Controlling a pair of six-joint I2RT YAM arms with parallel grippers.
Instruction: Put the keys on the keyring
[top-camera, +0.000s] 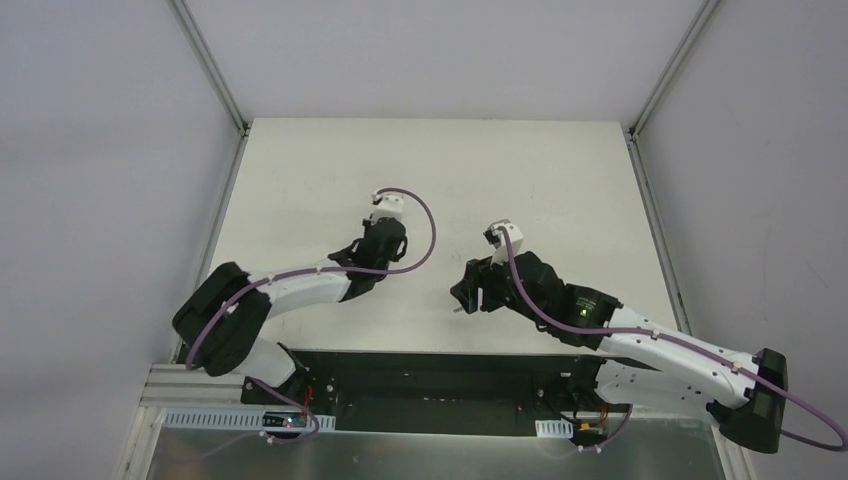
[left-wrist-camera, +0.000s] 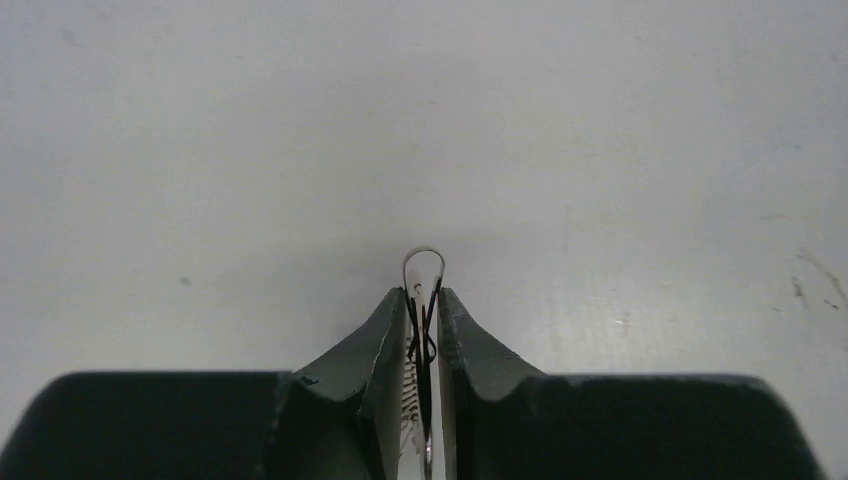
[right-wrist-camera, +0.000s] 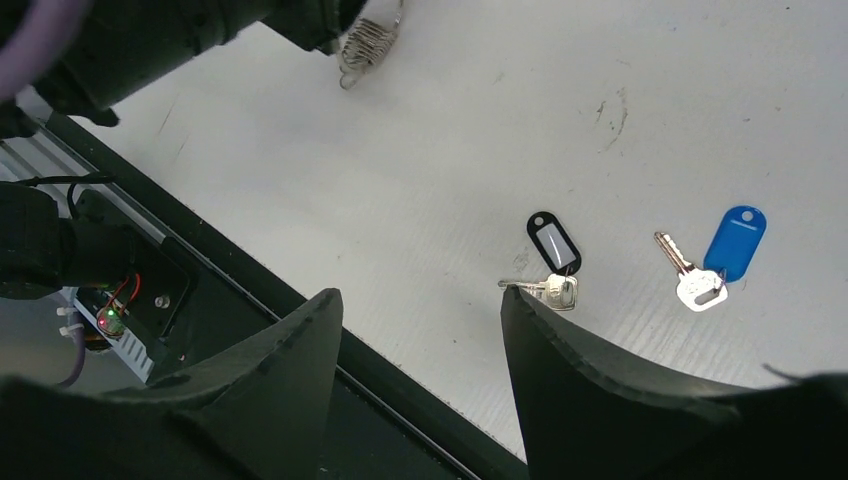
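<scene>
Right gripper (right-wrist-camera: 420, 293) gapes wide by the black-tagged silver key (right-wrist-camera: 553, 245) and blue-tagged silver key (right-wrist-camera: 733, 243) lying loose near the white table (right-wrist-camera: 450, 150) front edge, left gripper (left-wrist-camera: 424, 300) pinching the thin silver wire keyring (left-wrist-camera: 424, 258), nothing threaded yet.

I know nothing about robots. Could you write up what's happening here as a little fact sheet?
left gripper: shut on the keyring, whose wire loop pokes out past the fingertips
right gripper: open, holding nothing
black key: flat on the table, untouched
blue key: flat on the table, apart from the black one
keys on ring: none yet
</scene>
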